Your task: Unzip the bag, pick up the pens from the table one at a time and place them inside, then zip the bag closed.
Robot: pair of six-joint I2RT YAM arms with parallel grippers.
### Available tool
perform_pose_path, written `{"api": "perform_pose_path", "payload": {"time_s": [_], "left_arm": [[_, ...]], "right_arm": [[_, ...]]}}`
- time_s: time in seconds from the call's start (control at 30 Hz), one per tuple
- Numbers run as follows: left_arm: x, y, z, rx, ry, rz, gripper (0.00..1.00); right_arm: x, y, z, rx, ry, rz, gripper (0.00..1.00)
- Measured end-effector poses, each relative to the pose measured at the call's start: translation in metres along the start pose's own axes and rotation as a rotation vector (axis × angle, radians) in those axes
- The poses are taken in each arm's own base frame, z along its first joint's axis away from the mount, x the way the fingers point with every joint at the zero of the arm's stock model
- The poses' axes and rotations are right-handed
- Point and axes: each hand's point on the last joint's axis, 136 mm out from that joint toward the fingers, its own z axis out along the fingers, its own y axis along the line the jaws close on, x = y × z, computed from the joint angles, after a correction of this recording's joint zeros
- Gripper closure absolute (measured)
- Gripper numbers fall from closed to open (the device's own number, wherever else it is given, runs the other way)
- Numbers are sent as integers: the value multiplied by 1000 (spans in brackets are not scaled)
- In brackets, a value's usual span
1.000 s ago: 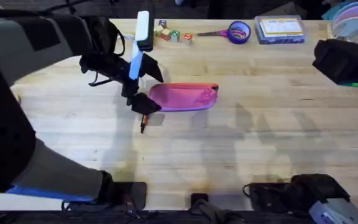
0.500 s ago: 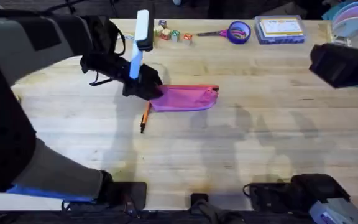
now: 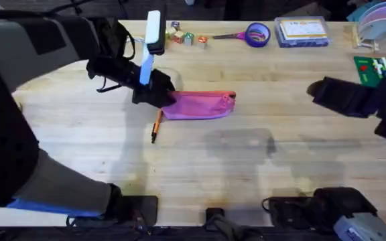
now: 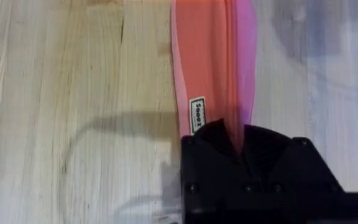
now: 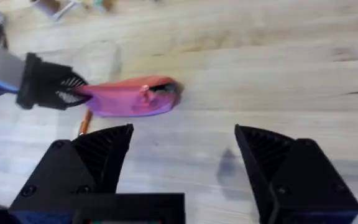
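Left gripper (image 4: 238,146) has its jaws clamped on the left end of the pink bag (image 3: 200,105), likely anchoring it for unzipping. Right gripper (image 5: 184,163), jaws apart, hovers well right of it; an orange pen (image 3: 156,125) lies on the table (image 3: 246,167) just near of the bag.

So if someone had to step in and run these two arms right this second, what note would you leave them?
Left claw: shut on the end of the flat pink fabric pouch, pinching it above the light wooden table.
Right claw: open, holding nothing, hanging above the table off to the pouch's right.
Orange stick pen: lies on the table just in front of the pouch's held end. I can make out no other pens.
Done: the pouch is gripped. Whether the zipper has been opened I cannot tell.
Left: unzip, put the pen in, zip shut.
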Motion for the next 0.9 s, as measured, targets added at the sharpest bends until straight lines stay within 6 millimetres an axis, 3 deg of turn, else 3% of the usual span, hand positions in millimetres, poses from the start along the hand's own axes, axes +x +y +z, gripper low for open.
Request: {"api": "perform_pose_path", "payload": {"time_s": [0.37, 0.9], "left_arm": [[0, 0, 0, 0, 0, 0, 958], [0, 0, 0, 0, 0, 0, 958]], "right_arm": [[13, 28, 5, -139, 87, 8, 3], [40, 61, 58, -212, 362, -32, 4]]}}
